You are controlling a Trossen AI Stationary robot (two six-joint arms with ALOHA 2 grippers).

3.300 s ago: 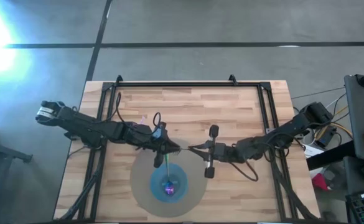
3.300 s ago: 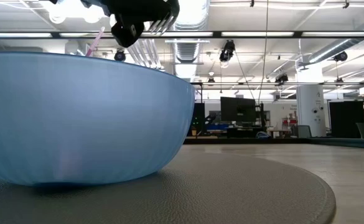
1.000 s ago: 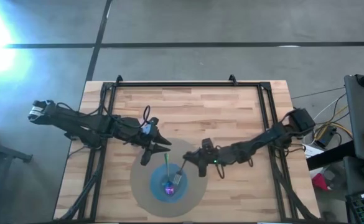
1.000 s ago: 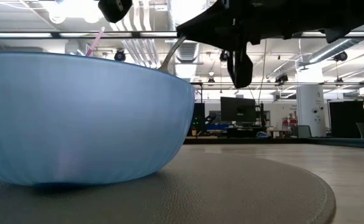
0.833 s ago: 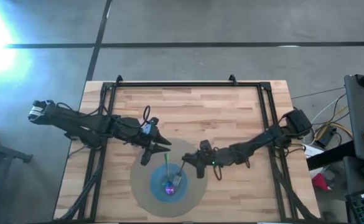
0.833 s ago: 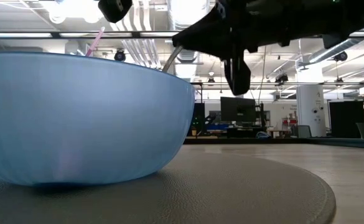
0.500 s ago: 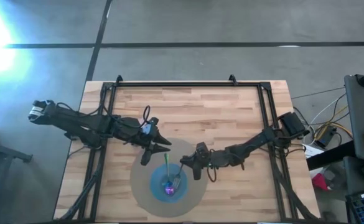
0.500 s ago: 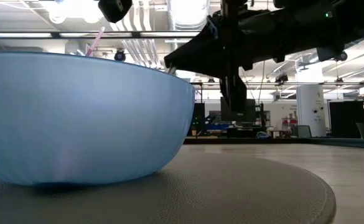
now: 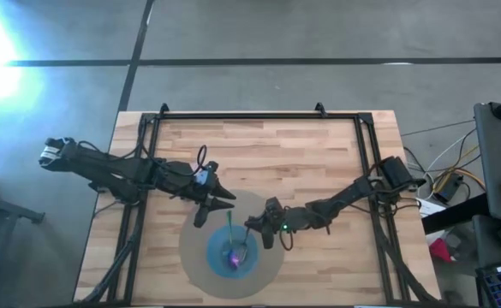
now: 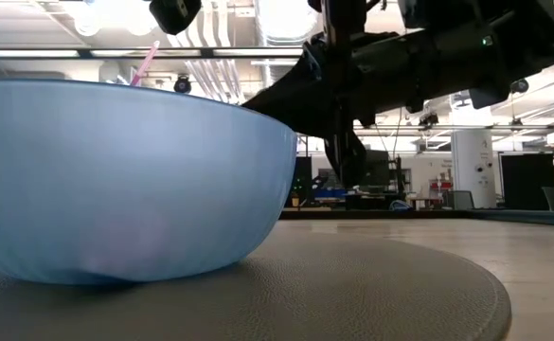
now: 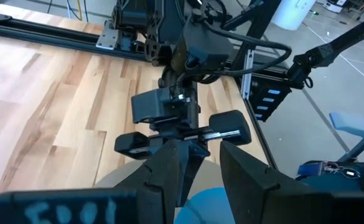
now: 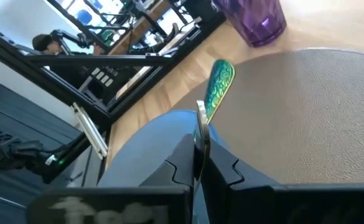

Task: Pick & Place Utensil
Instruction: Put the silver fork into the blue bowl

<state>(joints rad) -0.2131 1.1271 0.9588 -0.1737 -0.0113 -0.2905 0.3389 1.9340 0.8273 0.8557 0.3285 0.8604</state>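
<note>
While our left arm is stretched high over the table's left side, its left gripper (image 9: 220,198) hangs over the upper left edge of the round grey mat (image 9: 271,259), and in the left wrist view its two dark fingers (image 11: 244,177) stand apart with nothing between them. Just right of it, our right arm reaches in from the table's right side, bent at the elbow and sloping down, so that the right gripper (image 9: 252,226) sits at the upper right rim of the blue bowl (image 9: 217,257). Its fingers are pinched on a silver utensil (image 12: 201,134), a thin flat metal handle that rises from between the jaws in the right wrist view; we cannot tell whether it is a fork or a spoon. From above, the utensil's far end slants down into the bowl.

Inside the bowl we also see a green iridescent utensil (image 12: 218,84) leaning against the rim, with a purple glint at the bowl's bottom. The bowl is translucent blue and stands on the mat near the table's front edge. The low view shows a pink stick (image 10: 144,62) poking above the rim. A purple cup (image 12: 255,18) stands beyond the mat on the wooden table (image 9: 267,145). A person (image 12: 45,43) shows in the room behind.
</note>
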